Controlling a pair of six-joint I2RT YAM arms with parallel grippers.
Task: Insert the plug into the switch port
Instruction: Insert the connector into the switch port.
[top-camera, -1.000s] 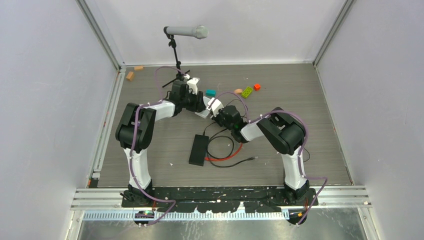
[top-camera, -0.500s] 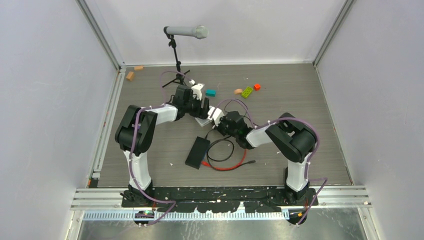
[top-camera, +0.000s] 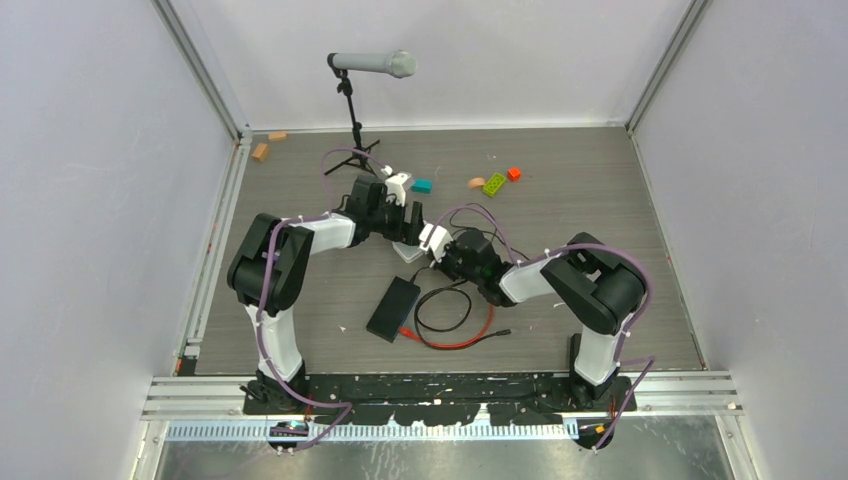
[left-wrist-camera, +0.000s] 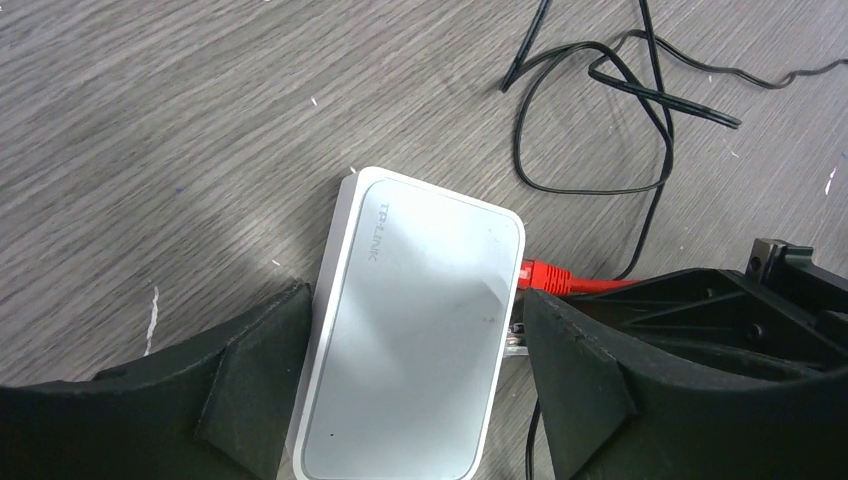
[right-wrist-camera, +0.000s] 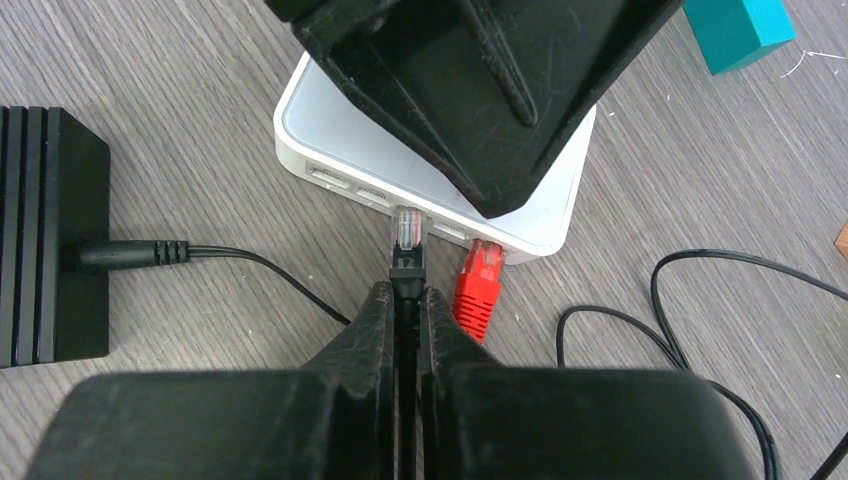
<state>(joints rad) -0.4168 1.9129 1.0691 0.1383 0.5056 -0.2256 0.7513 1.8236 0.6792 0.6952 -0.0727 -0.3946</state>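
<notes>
Mid-insertion here: the right gripper (right-wrist-camera: 405, 300) is clamped shut on the plug (right-wrist-camera: 405, 232), clear tip with a black boot. The tip is at the mouth of a switch port (right-wrist-camera: 407, 211) on the white box (right-wrist-camera: 320, 115), right beside a red plug (right-wrist-camera: 480, 275) that's already in. The left gripper (left-wrist-camera: 410, 310) is spread wide around the box, gripping nothing. Next up looks like a straight, level push.

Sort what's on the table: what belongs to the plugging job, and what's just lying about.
Job:
plug, held in the right gripper
white switch
left gripper, open astride the switch

Lying about:
black box
teal block
green brick
microphone
red cable, already plugged in
</notes>
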